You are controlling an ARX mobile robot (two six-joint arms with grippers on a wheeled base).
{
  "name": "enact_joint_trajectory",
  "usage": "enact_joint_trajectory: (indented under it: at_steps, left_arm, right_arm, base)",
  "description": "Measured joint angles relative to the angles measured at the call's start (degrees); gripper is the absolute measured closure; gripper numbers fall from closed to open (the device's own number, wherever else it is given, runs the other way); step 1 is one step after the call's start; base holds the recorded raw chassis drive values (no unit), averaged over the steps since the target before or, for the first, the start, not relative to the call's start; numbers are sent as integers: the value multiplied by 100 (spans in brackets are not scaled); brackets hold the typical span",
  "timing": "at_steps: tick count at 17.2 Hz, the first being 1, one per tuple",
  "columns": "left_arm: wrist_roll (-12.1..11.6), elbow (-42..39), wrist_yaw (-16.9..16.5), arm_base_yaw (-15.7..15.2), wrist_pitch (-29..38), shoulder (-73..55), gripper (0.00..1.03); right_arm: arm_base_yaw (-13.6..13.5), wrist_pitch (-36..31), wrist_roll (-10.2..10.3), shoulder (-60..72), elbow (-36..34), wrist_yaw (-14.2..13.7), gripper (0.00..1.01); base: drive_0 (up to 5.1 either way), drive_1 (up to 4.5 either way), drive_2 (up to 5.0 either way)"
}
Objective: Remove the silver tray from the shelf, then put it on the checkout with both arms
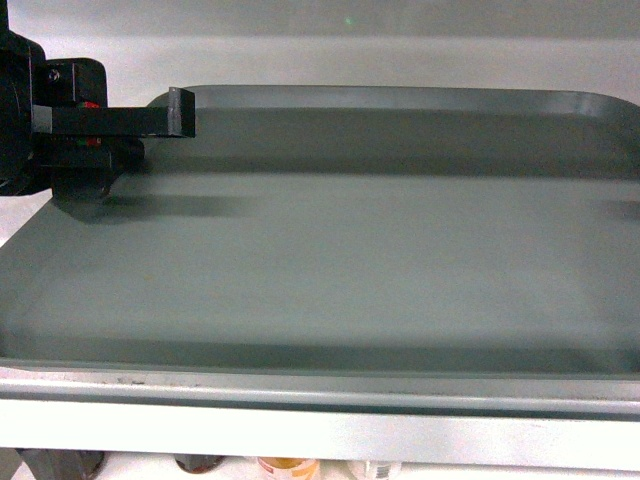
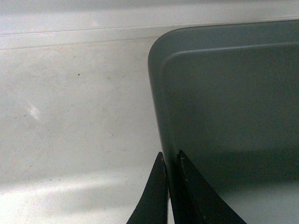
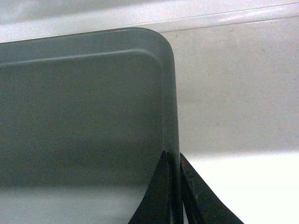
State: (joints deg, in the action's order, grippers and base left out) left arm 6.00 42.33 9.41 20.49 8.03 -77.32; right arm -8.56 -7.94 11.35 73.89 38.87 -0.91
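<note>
The silver tray [image 1: 350,250] fills most of the head view, lying flat over the white shelf [image 1: 320,430]. In the left wrist view my left gripper [image 2: 170,161] is shut on the silver tray [image 2: 224,93], one jaw outside its left rim and one inside. The white shelf [image 2: 70,116] board lies beside it. My right gripper [image 3: 173,161] pinches the right rim of the silver tray [image 3: 84,102] the same way, over the shelf [image 3: 233,93]. The head view shows the left gripper [image 1: 150,125] at the tray's far left corner. The right gripper is outside the head view. The checkout is out of view.
The shelf's pale front edge strip runs along the bottom of the head view. Below it show the tops of a few bottles [image 1: 285,467] and a dark object [image 1: 60,465]. A white back wall [image 1: 400,60] rises just behind the tray.
</note>
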Motion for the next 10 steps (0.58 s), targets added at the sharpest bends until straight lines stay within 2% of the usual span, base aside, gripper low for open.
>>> enact_joint_trajectory:
  at_steps: [10]
  left_arm:
    - [0,4,2,20,13,-20,99]
  right_arm:
    - [26,4,0,-13,-11,-9,98]
  base:
    - [14,-396,424]
